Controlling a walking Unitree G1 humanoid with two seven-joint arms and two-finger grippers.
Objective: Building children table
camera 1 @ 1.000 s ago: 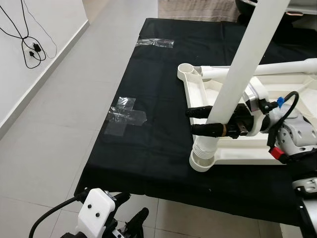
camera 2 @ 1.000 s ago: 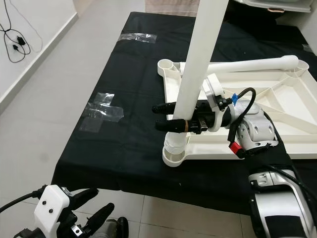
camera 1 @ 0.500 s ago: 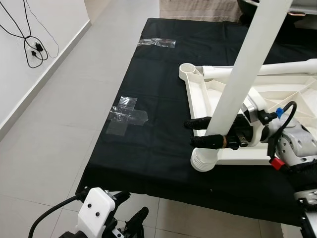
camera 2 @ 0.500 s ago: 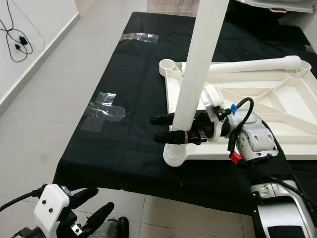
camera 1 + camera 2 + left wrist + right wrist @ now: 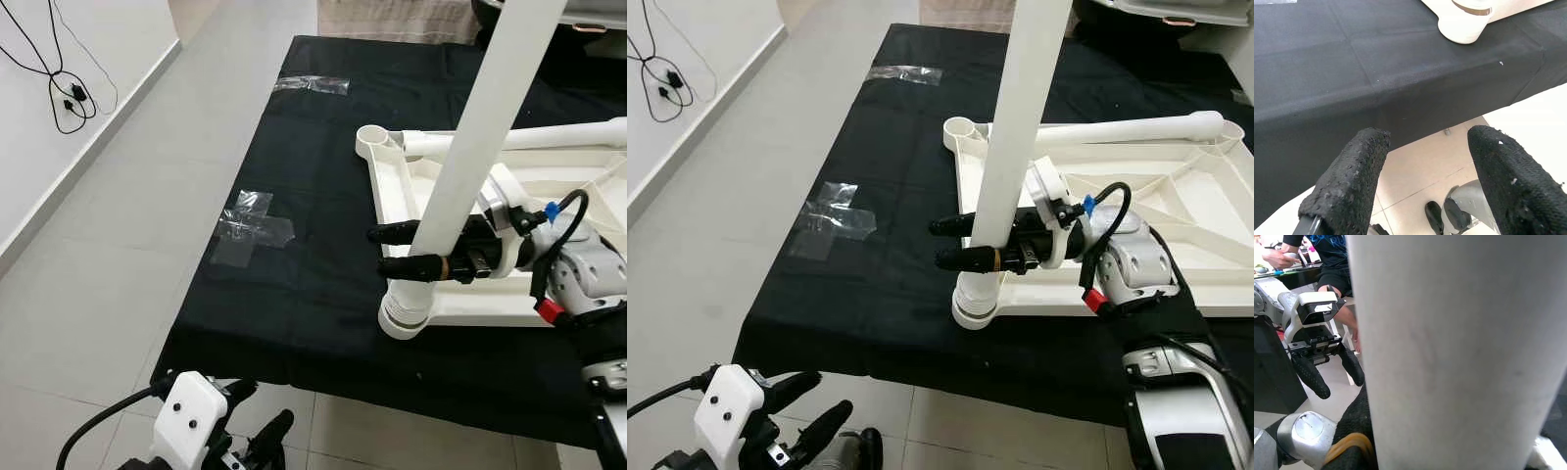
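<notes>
**Leg held upright at the tabletop's corner**

A black-draped table (image 5: 294,245) carries the upturned white tabletop (image 5: 1176,211) at its right side, crossed clear tape (image 5: 250,230) near its left edge. The white leg (image 5: 1014,147) stands upright in the tabletop's near-left corner socket (image 5: 975,305). The right gripper (image 5: 955,242) reaches in level, pinching the leg low down. The left gripper (image 5: 1425,161) hangs spread below the table's near edge.

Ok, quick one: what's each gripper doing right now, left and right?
Left gripper: open, holding nothing, hanging below the edge of the black-covered table.
Right gripper: shut on the white table leg, just above the corner socket of the upturned tabletop.
</notes>
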